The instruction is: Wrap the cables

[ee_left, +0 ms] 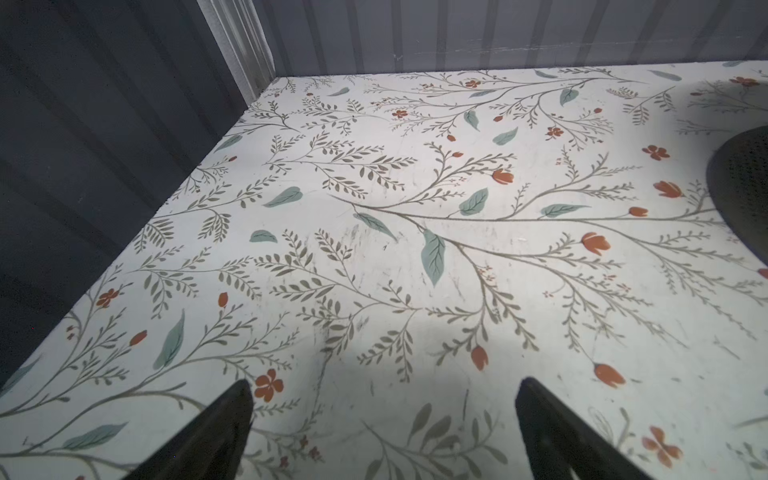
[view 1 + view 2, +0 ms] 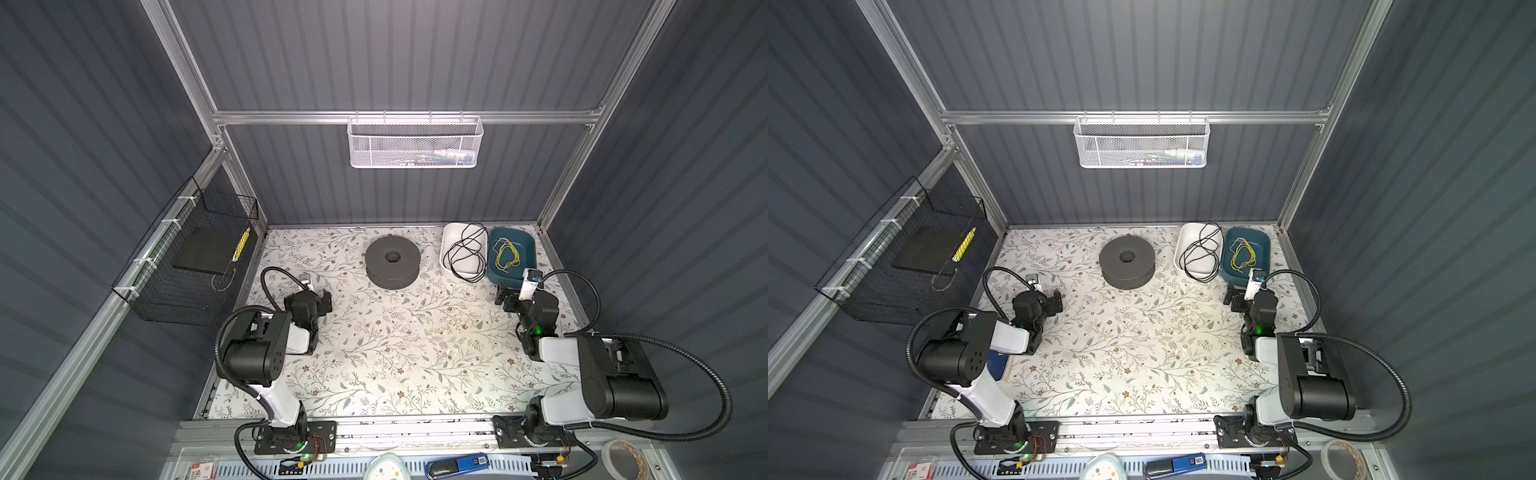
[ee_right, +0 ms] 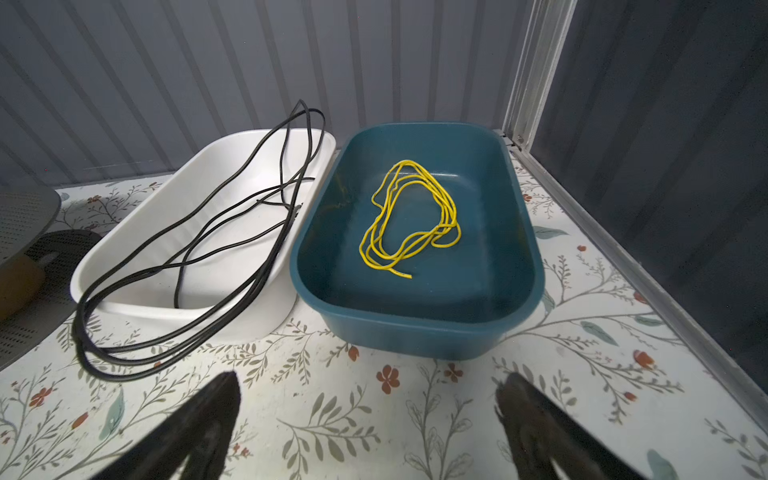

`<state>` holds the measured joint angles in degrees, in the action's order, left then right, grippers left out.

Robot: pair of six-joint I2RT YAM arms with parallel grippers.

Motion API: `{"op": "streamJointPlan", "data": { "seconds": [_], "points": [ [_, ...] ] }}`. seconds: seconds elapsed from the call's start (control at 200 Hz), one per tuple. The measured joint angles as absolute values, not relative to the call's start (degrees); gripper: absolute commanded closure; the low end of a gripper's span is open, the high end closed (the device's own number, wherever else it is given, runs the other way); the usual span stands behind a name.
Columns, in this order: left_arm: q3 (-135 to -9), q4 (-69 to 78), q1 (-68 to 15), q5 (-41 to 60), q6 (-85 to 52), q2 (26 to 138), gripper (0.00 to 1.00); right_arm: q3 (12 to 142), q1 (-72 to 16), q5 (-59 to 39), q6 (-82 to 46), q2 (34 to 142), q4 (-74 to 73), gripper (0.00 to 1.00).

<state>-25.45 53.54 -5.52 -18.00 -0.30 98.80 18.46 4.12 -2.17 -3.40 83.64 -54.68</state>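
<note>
In the upper right of the tabletop, in both top views, one black cable is lying in loose loops in one white tray, with a loop hanging over the tray's near rim onto the tabletop. Just beside it, one teal tray is holding one small coil of yellow wire. One grey spool is sitting flat to the left of the trays, apart from them, with its centre hole facing up. Two arms are reaching in from the lower edge: the left arm on the left side and the right arm on the right, its wrist sitting just in front of the teal tray. Two baskets are hanging on the walls: one white mesh basket at upper centre and one black wire basket at the left.

The right wrist view is showing what the top views are not: the right jaws standing wide apart with nothing between them, facing both trays, and the cable's strands rising over the white tray's rim at both ends. The left wrist view is showing the left jaws spread wide and empty over the floral tabletop, with only an edge of the spool in frame. Only the top views are taking in the baskets and both arms.
</note>
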Motion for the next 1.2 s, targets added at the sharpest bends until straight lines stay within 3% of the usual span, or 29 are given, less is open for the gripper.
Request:
{"op": "streamJointPlan", "data": {
  "seconds": [1.2],
  "points": [
    [-25.5, 53.5, -5.5, -18.0, -0.3, 98.8, 0.0, 18.4, 2.5, -1.5, -2.0, 83.6, -55.7, 0.01]
  ]
}}
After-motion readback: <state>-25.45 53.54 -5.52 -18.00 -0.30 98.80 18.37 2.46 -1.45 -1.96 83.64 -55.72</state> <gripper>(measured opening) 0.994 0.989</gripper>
